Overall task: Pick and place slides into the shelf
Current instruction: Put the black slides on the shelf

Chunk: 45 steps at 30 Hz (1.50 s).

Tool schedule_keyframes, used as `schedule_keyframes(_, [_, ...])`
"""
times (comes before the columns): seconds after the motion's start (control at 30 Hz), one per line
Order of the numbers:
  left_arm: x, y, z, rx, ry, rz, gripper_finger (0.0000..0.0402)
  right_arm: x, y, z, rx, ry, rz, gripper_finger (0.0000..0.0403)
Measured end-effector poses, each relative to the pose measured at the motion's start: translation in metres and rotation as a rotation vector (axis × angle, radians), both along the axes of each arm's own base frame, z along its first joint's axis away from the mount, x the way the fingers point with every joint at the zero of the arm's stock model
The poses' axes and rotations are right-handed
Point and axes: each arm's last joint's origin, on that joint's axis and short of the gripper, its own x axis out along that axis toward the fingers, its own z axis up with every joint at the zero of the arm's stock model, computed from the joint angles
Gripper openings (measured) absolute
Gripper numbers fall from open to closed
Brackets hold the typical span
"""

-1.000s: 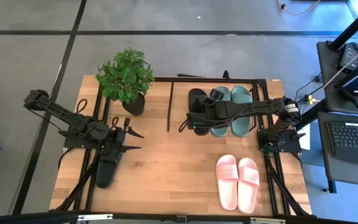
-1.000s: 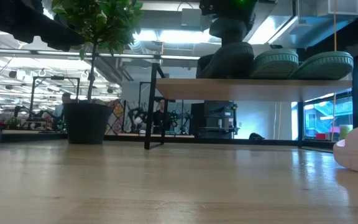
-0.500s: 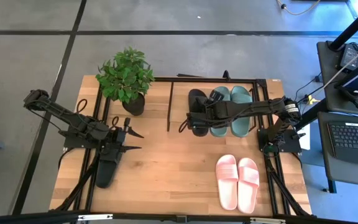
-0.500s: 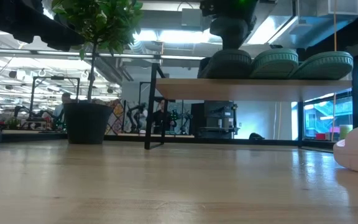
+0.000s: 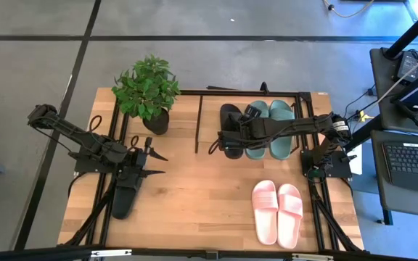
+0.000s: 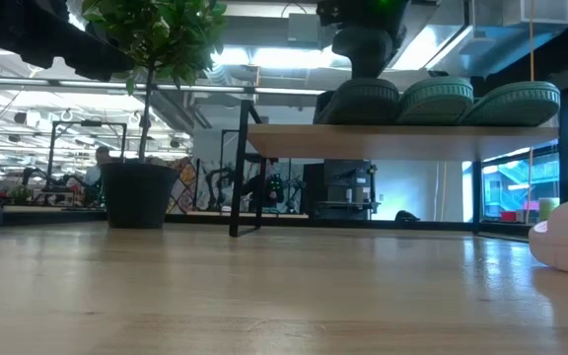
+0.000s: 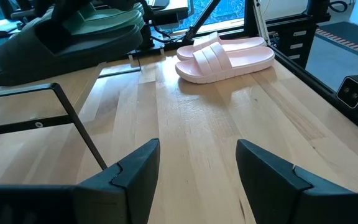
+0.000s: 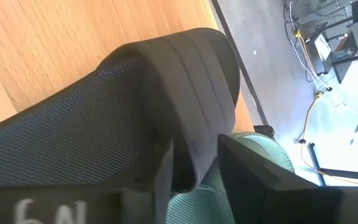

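The shelf [image 5: 209,127] stands at the table's far side; its top board [image 6: 402,141] carries two dark green slides [image 5: 271,129] and one black slide [image 5: 230,130] side by side. My right gripper [image 5: 227,139] reaches in from the right, over the green slides, and is opening around that black slide's strap. The second black slide [image 5: 125,194] lies flat on the table near the left edge, partly under my left arm. My left gripper [image 7: 197,171] is open well above the table beside it [image 5: 149,163]. The pale pink pair [image 5: 278,212] lies sole-down at the near right. My right gripper is letting go of the black slide's wide strap [image 8: 194,143], at the strap's edge, its two fingers [image 8: 160,171] opening. It comes from above, slanting in from the table's right. The slide lies on the shelf's top board, next to a green slide [image 8: 260,149].
A potted plant [image 5: 148,90] stands at the far left corner, beside the shelf's left black frame [image 7: 73,124]. Bare tabletop [image 5: 202,188] lies between the left gripper and the pink pair. A desk with a keyboard [image 5: 412,163] stands beyond the table's right edge.
The black slide in my right gripper has settled level onto the shelf's top board beside the green slides; a second ago it sat tilted there. Both arms have otherwise kept still.
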Motion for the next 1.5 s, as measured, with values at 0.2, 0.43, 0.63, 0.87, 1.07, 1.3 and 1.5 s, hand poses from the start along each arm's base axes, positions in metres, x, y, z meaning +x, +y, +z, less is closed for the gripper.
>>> schedule_keyframes(0.2, [0.000,0.000,0.000,0.000,0.000,0.000,0.0204,0.000,0.000,0.000,-0.006,0.017,0.019,0.0216])
schedule_keyframes(0.43, [0.000,0.000,0.000,0.002,0.004,0.000,0.0204,0.004,0.007,0.023,-0.017,-0.060,0.043,0.0266])
schedule_keyframes(0.63, [0.000,0.000,-0.001,0.006,0.014,0.000,0.0204,0.005,0.016,0.053,0.000,-0.096,0.149,0.0271])
schedule_keyframes(0.87, [0.000,0.000,-0.001,0.006,0.014,0.000,0.0204,0.008,-0.002,0.060,0.376,-0.084,0.325,0.0271])
schedule_keyframes(1.07, [0.000,0.000,-0.001,0.006,0.014,0.000,0.0204,0.005,-0.034,0.059,0.432,-0.052,0.319,0.0271])
schedule_keyframes(1.3, [0.000,0.000,-0.002,0.008,0.018,0.000,0.0204,0.005,-0.051,0.057,0.585,-0.049,0.452,0.0271])
schedule_keyframes(1.5, [-0.001,0.000,-0.003,0.012,0.028,0.000,0.0204,0.005,-0.059,0.058,0.571,-0.059,0.457,0.0271])
